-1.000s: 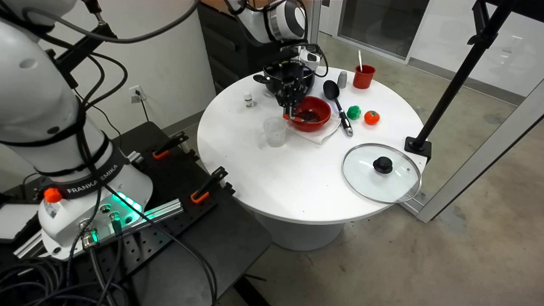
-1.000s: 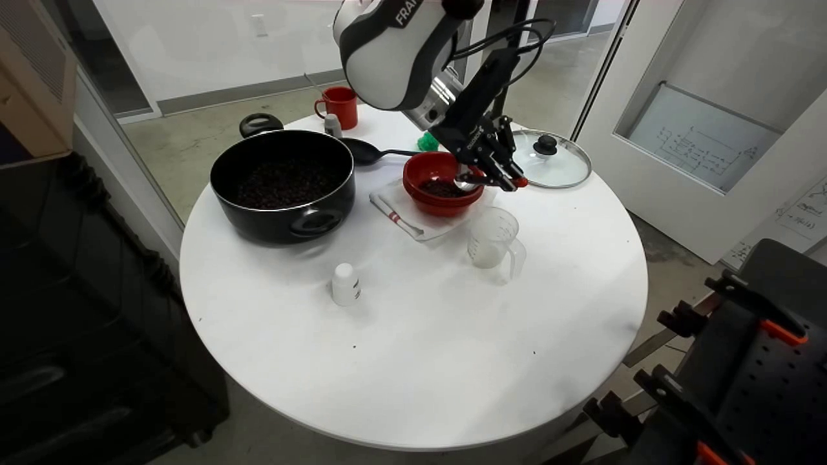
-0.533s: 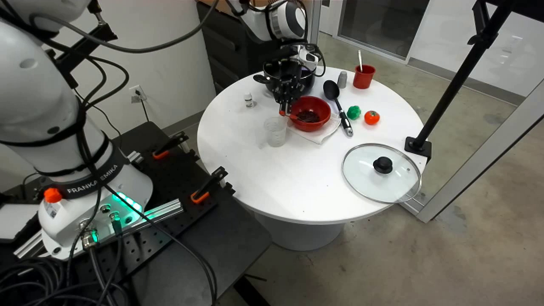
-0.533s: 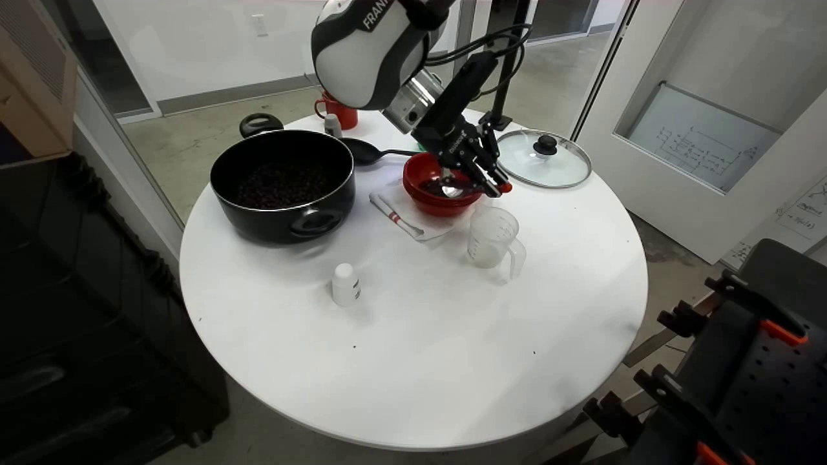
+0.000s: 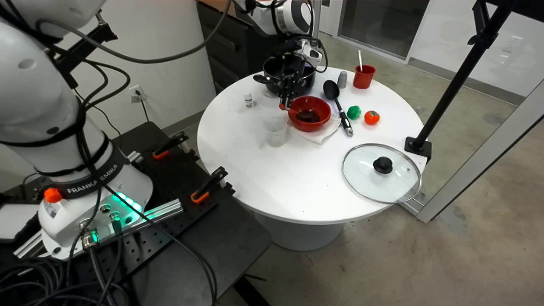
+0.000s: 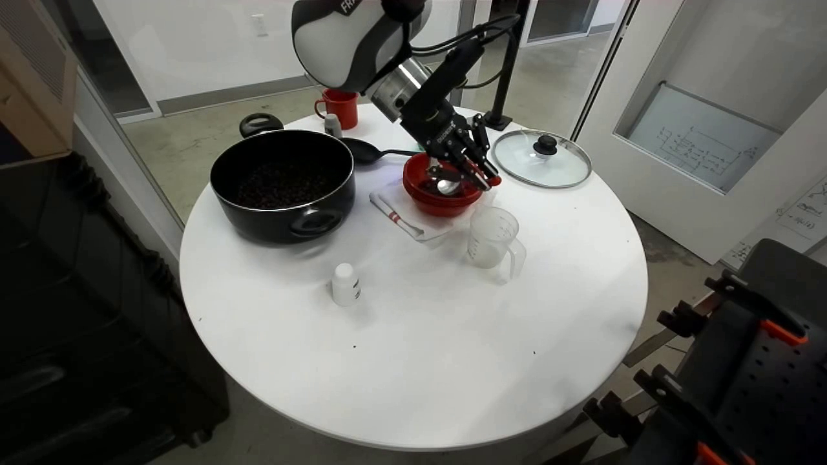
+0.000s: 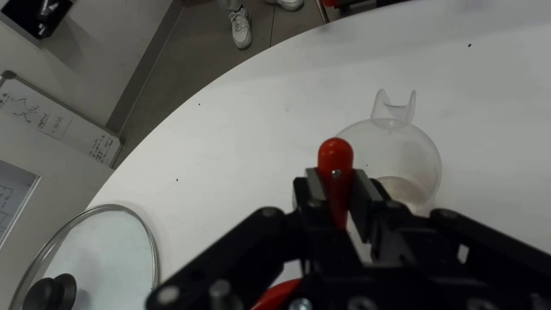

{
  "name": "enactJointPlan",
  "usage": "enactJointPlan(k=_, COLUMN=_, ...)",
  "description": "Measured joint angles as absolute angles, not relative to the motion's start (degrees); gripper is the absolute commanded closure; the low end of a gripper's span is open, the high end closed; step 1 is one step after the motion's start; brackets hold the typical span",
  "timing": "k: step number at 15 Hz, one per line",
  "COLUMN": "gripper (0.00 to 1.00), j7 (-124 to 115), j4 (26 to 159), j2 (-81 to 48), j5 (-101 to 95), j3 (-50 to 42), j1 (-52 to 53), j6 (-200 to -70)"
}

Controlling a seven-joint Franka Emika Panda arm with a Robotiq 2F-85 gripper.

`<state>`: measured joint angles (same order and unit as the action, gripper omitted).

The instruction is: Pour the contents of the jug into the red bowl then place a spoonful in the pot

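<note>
In an exterior view, the end effector pinches a red-handled spoon reaching over the red bowl on the white desk. A clear jug stands just beside the bowl, the black pot farther back. 2 clamps sit near the arm base.

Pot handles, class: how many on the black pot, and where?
2. In an exterior view, the far handle is at the back of the black pot, the near handle on its front. Nothing blocks that view, so no other seems hidden.

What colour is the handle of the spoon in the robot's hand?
The spoon handle is red; it shows best in the wrist view.
</note>
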<state>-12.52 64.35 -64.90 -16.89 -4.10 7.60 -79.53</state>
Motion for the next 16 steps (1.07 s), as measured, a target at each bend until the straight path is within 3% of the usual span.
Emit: enactJointPlan(k=16, gripper=0.95, j7=-19.3, j4=48.21, j2=-78.19, j5=-16.97, j3=-7.1, j1=9.76, j6=-65.91)
